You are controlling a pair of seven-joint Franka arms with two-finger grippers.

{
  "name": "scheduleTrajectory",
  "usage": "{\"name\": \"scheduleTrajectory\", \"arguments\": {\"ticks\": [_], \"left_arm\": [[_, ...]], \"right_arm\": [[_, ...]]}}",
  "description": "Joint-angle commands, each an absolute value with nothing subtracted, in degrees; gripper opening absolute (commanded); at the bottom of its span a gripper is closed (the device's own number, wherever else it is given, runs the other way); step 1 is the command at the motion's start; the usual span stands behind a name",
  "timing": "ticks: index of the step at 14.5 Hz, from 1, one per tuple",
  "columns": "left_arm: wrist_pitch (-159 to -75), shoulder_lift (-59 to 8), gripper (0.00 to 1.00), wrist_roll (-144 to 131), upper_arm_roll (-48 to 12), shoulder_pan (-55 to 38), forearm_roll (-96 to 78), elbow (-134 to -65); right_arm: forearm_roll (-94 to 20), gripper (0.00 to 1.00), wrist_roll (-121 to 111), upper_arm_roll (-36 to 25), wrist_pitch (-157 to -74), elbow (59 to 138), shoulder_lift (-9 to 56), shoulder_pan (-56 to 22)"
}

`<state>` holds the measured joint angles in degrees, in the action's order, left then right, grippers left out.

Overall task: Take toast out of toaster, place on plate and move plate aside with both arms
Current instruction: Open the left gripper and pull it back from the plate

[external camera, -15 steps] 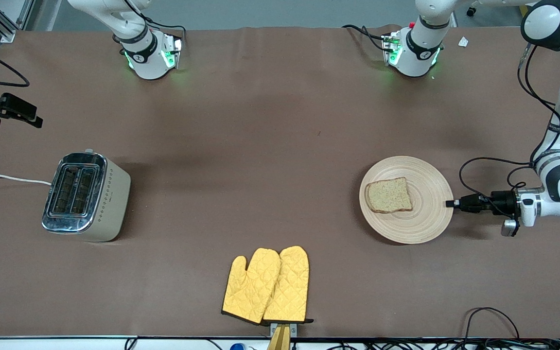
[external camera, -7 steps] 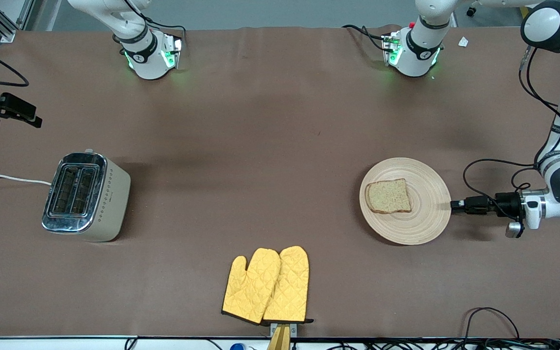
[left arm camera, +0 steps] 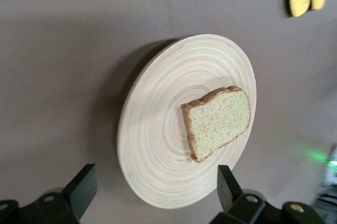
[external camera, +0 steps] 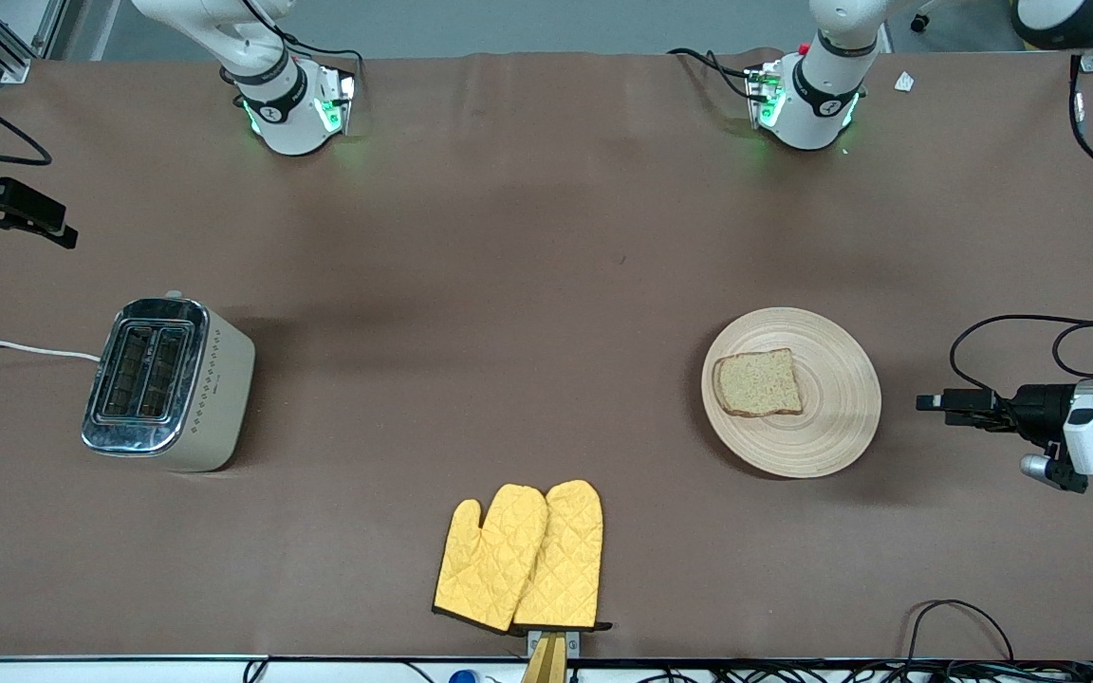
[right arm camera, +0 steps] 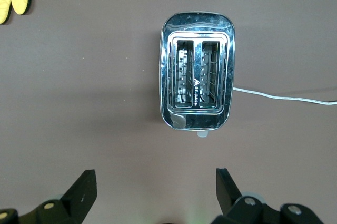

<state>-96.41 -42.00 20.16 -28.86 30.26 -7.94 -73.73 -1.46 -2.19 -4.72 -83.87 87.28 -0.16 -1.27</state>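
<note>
The toast (external camera: pixel 759 382) lies flat on the round beige plate (external camera: pixel 831 427), toward the left arm's end of the table. In the left wrist view the toast (left arm camera: pixel 218 122) sits off-centre on the plate (left arm camera: pixel 152 145). My left gripper (external camera: pixel 928 402) is open and empty, up in the air over the table beside the plate's rim, apart from it, pointing at the plate. Its fingers (left arm camera: pixel 84 184) stand wide apart in the left wrist view. My right gripper (external camera: pixel 58 232) is open and empty, up in the air at the right arm's end of the table near the toaster (external camera: pixel 167 384).
The chrome two-slot toaster (right arm camera: pixel 197 84) stands with both slots empty, its white cord (external camera: pixel 15 348) running off the table. A pair of yellow oven mitts (external camera: pixel 523 560) lies near the front edge. Black cables (external camera: pixel 959 621) lie at the front corner.
My left gripper has drawn back from the plate's rim toward the left arm's end of the table. The plate and toast stay put. The right gripper has barely shifted.
</note>
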Motion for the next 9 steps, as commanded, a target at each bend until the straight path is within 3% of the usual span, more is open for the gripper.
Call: {"name": "scheduleTrajectory", "arguments": {"ticks": [1, 6, 9], "left_arm": [[-95.5, -32.1, 1.00, 11.5, -30.5, 25.1, 0.4, -75.3], [-87.8, -20.3, 1.00, -2.5, -31.6, 18.0, 2.8, -76.5], [-87.4, -10.7, 1.00, -4.0, -32.3, 18.5, 2.7, -82.1]], "right_arm": [[-1.9, 1.00, -1.5, -4.8, -83.1, 86.7, -0.3, -1.6], [-1.9, 1.00, -2.0, -4.8, -83.1, 86.7, -0.2, -1.3], [-1.9, 1.00, -1.9, -4.9, -83.1, 86.7, -0.2, -1.3]]}}
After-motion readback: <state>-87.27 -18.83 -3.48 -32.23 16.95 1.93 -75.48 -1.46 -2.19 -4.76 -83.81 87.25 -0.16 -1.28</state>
